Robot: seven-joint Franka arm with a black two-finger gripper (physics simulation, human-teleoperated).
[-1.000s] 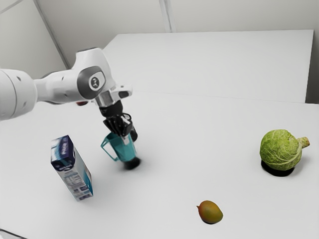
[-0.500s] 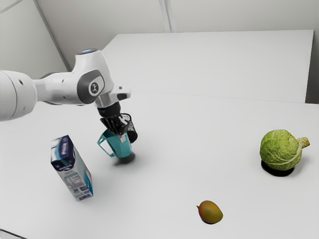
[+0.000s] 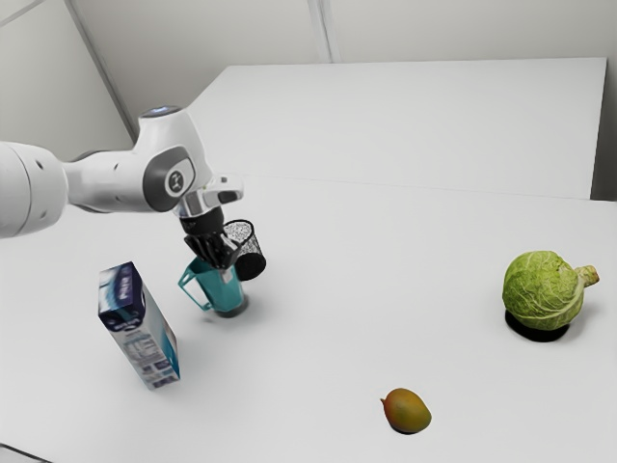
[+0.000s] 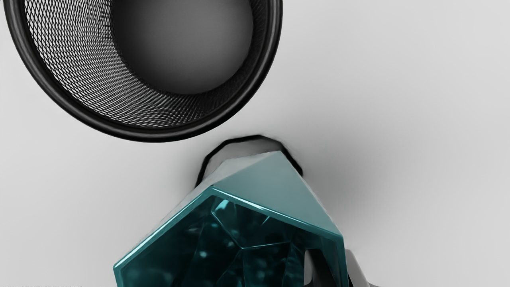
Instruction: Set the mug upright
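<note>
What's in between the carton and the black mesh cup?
The teal mug is between the carton and the black mesh cup; the exterior view shows this.

This place is a plain, pale room, but its exact kind I cannot tell. The walls [image 3: 193, 34] and the tabletop [image 3: 347, 318] are whitish.
</note>
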